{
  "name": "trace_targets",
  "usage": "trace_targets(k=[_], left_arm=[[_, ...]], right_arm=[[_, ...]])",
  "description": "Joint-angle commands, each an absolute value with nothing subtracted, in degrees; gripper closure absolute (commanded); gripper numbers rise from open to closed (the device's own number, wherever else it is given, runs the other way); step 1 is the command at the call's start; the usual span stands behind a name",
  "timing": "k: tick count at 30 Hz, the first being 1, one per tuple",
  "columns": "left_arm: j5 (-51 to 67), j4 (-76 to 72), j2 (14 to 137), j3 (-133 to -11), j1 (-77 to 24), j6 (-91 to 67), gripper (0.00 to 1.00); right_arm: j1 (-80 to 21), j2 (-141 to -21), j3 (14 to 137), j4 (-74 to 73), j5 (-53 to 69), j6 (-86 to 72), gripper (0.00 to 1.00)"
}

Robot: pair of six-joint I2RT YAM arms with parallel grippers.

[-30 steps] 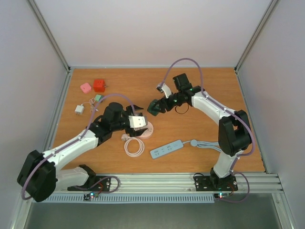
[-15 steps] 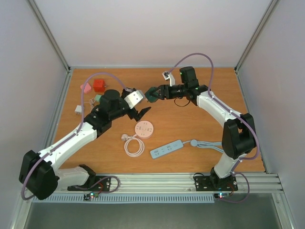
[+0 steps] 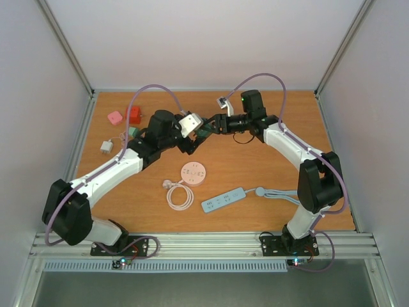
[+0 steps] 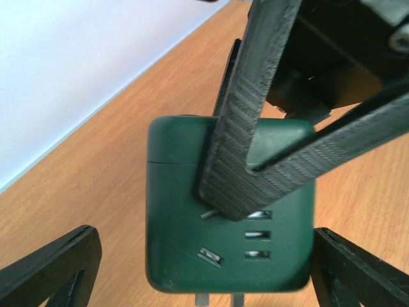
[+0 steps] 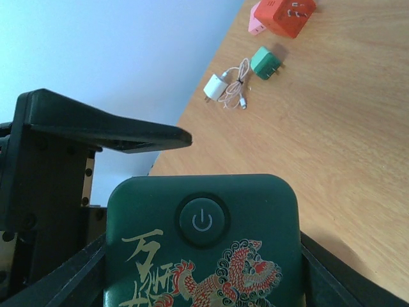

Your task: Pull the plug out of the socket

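Here, the green cube socket [image 4: 172, 211] is up off the wooden table [image 3: 281, 173], over its back middle, between the two arms. The right gripper [image 5: 202, 251] is closed on it, its jaws spread to the cube's width with one finger along each side in the right wrist view. In the left wrist view its ribbed black fingers [image 4: 246, 121] cross in front of the slotted face. The cube is about as wide as it is tall, so no long axis stands out. The face with the power button [image 5: 202, 220] and a red-and-gold pattern looks at the right wrist camera. The slotted face looks at the left wrist camera, toward the left arm. Two metal pins [image 4: 204, 299] stick out past the cube's edge at the bottom of the left wrist view. The left gripper [image 4: 204, 233] stands wide open with the cube between its fingers and nothing gripped. Whether a plug sits in the slots I cannot tell. On the table lie a round pink socket [image 3: 192, 173], a coiled white cable [image 3: 180, 196] just beside it and a light blue power strip [image 3: 223, 199]. Near the back left corner are a red cube adapter [image 5: 284, 13], a small green adapter [image 5: 265, 62] and a white charger [image 5: 213, 86].
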State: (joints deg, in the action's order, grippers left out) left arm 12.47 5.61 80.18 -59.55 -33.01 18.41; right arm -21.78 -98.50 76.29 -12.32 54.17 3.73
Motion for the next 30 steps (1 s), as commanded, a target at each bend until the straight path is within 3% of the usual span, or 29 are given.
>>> trace_targets(k=[1,16,18,22,26,30], left_arm=[[11.69,5.34,81.77,-62.94,-32.80,18.83,0.13],[12.79,5.66,82.92,-63.67,-33.49,18.45,0.52],[12.28,6.05,82.58,-63.57,-33.35,18.37,0.56],[12.54,8.01,81.65,-62.58,-32.03,18.17,0.61],[14.48,9.76,80.32,-61.10,-29.15,17.17,0.65],[15.65,10.68,78.75,-59.31,-27.18,16.37,0.66]], right_arm=[[-21.62,-96.26,76.03,-10.31,56.69,2.60,0.93],[-22.24,-97.24,76.78,-10.17,57.12,2.34,0.84],[-22.24,-97.44,77.33,-10.71,56.93,2.68,0.76],[-22.11,-97.47,78.29,-11.91,55.52,4.07,0.48],[-21.67,-97.64,79.48,-13.20,54.51,5.81,0.29],[-21.53,-98.23,80.51,-14.17,54.09,7.58,0.02]])
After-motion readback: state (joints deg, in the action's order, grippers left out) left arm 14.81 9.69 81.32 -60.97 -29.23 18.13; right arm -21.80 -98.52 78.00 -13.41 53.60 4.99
